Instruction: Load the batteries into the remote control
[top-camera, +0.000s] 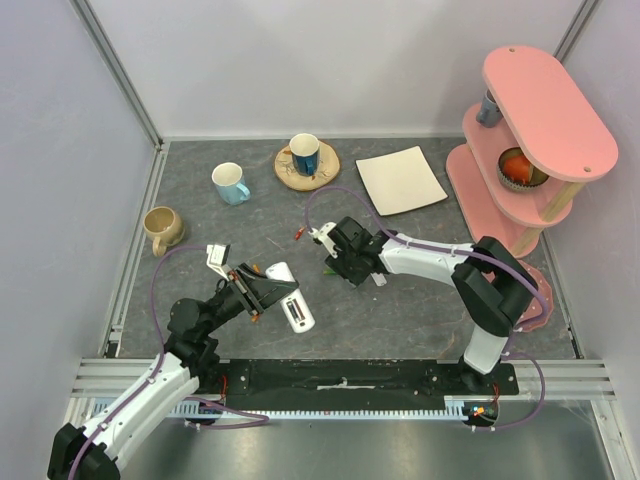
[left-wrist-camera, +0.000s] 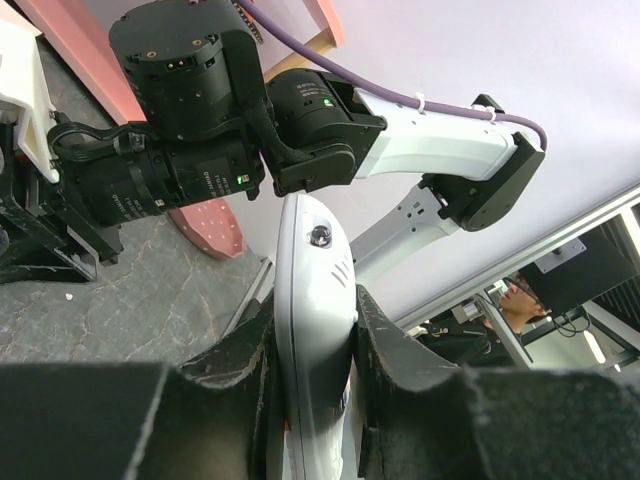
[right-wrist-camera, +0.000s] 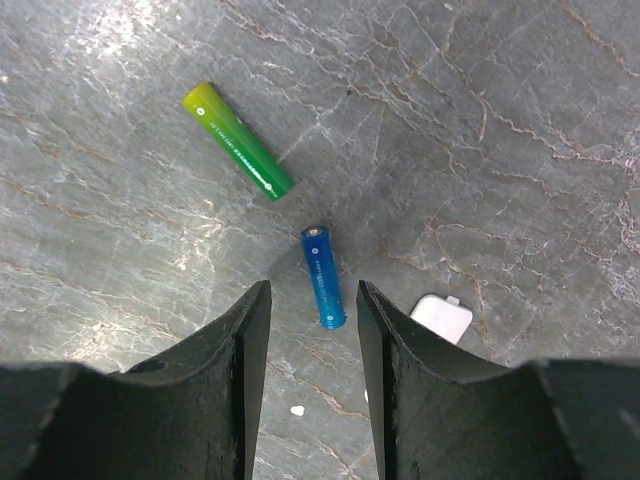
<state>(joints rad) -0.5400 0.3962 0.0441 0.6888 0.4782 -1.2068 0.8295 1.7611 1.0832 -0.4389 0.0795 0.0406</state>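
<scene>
Right claw (right-wrist-camera: 311, 292), fingers spread; blue battery (right-wrist-camera: 323, 277) lies between its fingertips.

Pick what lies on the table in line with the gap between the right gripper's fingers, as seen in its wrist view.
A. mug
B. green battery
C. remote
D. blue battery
D: the blue battery lies in the gap of the open right gripper, while the green battery lies farther out and off to one side.
</scene>
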